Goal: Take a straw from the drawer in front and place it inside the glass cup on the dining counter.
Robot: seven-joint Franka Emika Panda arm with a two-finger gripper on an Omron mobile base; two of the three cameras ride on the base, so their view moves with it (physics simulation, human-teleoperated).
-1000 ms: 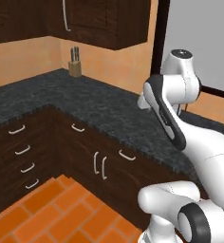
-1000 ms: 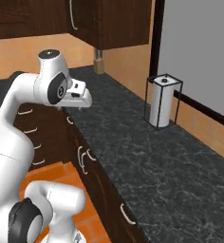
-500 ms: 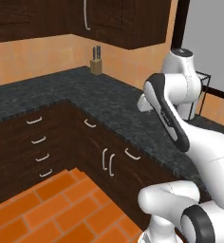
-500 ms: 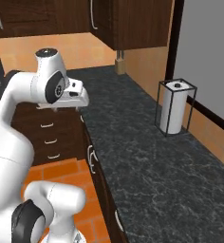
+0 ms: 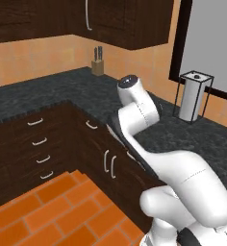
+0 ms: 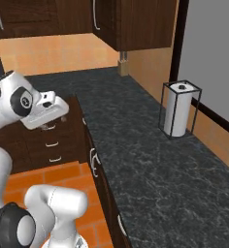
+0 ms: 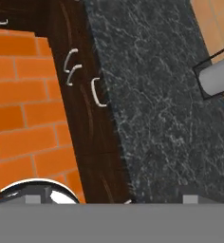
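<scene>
the white two-finger gripper (image 6: 63, 112) hangs above the edge of the black speckled granite counter (image 6: 150, 169), over the dark wood cabinet fronts (image 5: 94, 144), and it carries nothing. its jaws stand wide apart. in the hand view the camera looks straight down on the counter edge, the dark cabinet doors with their curved silver handles (image 7: 72, 68) and the orange brick floor (image 7: 23, 114) beside them.

a white paper towel roll in a thin black wire holder (image 6: 177, 110) stands upright on the granite near the wall, well apart from the gripper; it shows in the left base view too (image 5: 193, 96). a small wooden knife block (image 5: 97, 65) sits in the far corner of the counter under the dark upper cabinets (image 5: 125, 21). a stack of closed drawers with silver handles (image 5: 38, 149) lines the left cabinet run.

the straw, the glass cup and the dining counter cannot be made out from here.
</scene>
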